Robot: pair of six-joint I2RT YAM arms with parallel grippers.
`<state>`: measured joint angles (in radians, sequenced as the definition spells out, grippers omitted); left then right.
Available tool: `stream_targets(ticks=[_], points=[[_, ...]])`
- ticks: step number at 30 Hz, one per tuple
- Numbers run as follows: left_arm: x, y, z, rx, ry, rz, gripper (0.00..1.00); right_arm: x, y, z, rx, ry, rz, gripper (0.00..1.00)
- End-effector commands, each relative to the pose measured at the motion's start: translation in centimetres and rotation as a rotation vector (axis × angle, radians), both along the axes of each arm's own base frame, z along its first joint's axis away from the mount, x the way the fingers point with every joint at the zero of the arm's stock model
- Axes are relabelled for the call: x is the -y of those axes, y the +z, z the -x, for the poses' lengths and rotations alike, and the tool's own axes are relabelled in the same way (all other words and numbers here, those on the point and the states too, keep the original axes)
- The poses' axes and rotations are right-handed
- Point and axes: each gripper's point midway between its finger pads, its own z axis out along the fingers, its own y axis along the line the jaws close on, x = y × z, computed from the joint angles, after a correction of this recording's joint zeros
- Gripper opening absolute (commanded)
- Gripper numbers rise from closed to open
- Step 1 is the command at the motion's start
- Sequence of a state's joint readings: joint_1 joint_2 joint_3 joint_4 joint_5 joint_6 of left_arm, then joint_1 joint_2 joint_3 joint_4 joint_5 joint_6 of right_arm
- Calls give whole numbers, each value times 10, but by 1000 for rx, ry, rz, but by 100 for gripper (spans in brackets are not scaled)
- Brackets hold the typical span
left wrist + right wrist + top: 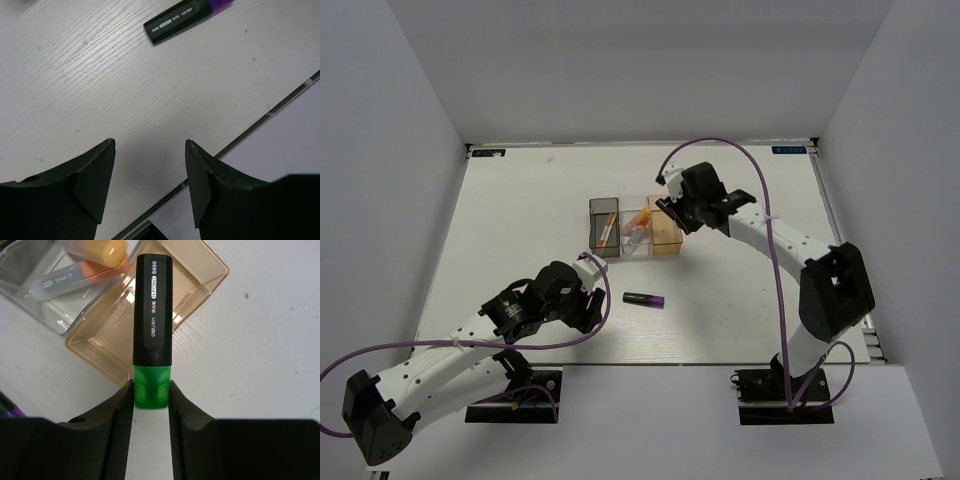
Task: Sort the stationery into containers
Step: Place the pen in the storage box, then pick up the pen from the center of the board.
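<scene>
My right gripper (pixel 151 387) is shut on the green cap of a black marker (pixel 152 315), which it holds above the tan-orange container (pixel 195 287). That box (pixel 667 237) ends a row with a clear box (pixel 636 238) holding two silvery-orange tubes (pixel 75 276) and a dark grey box (pixel 605 226) holding thin sticks. A second black marker with a purple end (pixel 645 299) lies on the table, seen at the top of the left wrist view as well (pixel 187 15). My left gripper (pixel 150 145) is open over bare table, short of that marker.
The table's near edge (pixel 260 120) runs diagonally behind the right-hand finger in the left wrist view. White walls close in the table on three sides. The right arm (pixel 820 280) reaches in from the right side toward the boxes.
</scene>
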<state>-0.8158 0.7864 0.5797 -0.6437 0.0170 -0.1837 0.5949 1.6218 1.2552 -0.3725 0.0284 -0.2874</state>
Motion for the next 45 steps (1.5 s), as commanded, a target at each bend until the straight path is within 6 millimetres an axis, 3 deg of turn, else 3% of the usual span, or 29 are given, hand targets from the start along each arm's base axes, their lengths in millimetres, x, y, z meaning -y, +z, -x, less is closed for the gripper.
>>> stream_targets(ticks=[1,9,13,23,24,30,35,36,37,39,40,41,42,43,44,45], points=[[0,2,-1,12,5,7,68,-1,13,-22,-9,-161,-39,0],[1,2,-1,12,-3,7,68,-12,-8,-30,-101,-214,-47,0],[2,1,0,8,-5,9,68,-19,-11,-38,-145,-232,-41,5],[4,-2,1,-9,-22,4,68,-24,-37,-35,-228,-228,-17,19],[5,-2,1,-8,-23,7,68,-25,-38,-35,-232,-226,-19,27],[11,-3,1,-21,-43,15,68,-26,-38,-28,-258,-210,-24,48],[25,-5,-3,-47,-82,18,68,-25,-19,-23,-233,-200,-56,51],[28,-3,-5,-50,-86,15,68,-24,-19,-21,-235,-200,-56,51],[32,-4,-6,-58,-99,15,68,-22,-7,-19,-217,-197,-74,48],[40,-2,-12,-52,-129,-5,58,-21,6,-11,-214,-176,-106,37],[42,0,-14,-49,-142,-9,51,-16,9,-2,-221,-144,-116,17],[49,8,-19,-18,-184,-18,36,-12,13,9,-229,-98,-129,6],[52,3,-20,-23,-202,-43,29,-16,24,14,-216,-49,-153,0],[57,9,-22,-4,-242,-46,24,-8,18,32,-243,31,-165,0],[61,10,-23,16,-290,-63,22,-4,31,39,-195,97,-171,0],[68,10,-29,13,-307,-77,23,-2,23,56,-244,160,-211,0]])
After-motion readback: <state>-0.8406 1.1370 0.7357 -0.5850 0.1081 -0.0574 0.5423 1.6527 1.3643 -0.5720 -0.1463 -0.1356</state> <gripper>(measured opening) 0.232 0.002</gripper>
